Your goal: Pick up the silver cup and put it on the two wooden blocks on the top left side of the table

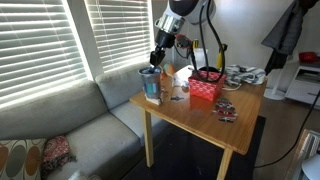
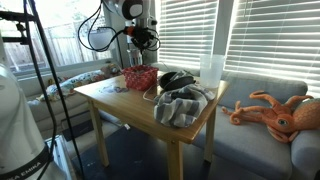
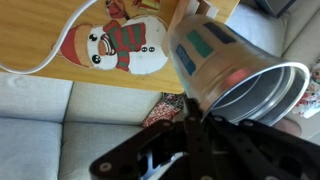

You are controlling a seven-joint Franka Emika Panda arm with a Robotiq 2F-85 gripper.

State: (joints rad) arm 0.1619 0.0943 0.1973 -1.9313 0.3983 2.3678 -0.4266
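The silver cup [image 1: 151,84] is at the table's corner nearest the window, over the sofa side. My gripper [image 1: 155,63] reaches down onto it from above. In the wrist view the cup [image 3: 230,60] fills the right half, tilted, with its open rim toward the camera, and my dark fingers [image 3: 190,115] are closed at its rim. A low tan shape [image 1: 178,93] just beside the cup may be the two wooden blocks; it is too small to tell. The light wooden table [image 1: 200,118] also shows in the other exterior view [image 2: 120,96].
A red basket [image 1: 205,86] [image 2: 140,78] stands mid-table. A snowman figure [image 3: 115,45] lies flat on the table. A white container [image 2: 211,68], a grey cloth [image 2: 180,106] and a black object [image 2: 176,78] sit there too. A grey sofa [image 1: 70,120] lies below, with an orange octopus toy [image 2: 275,112].
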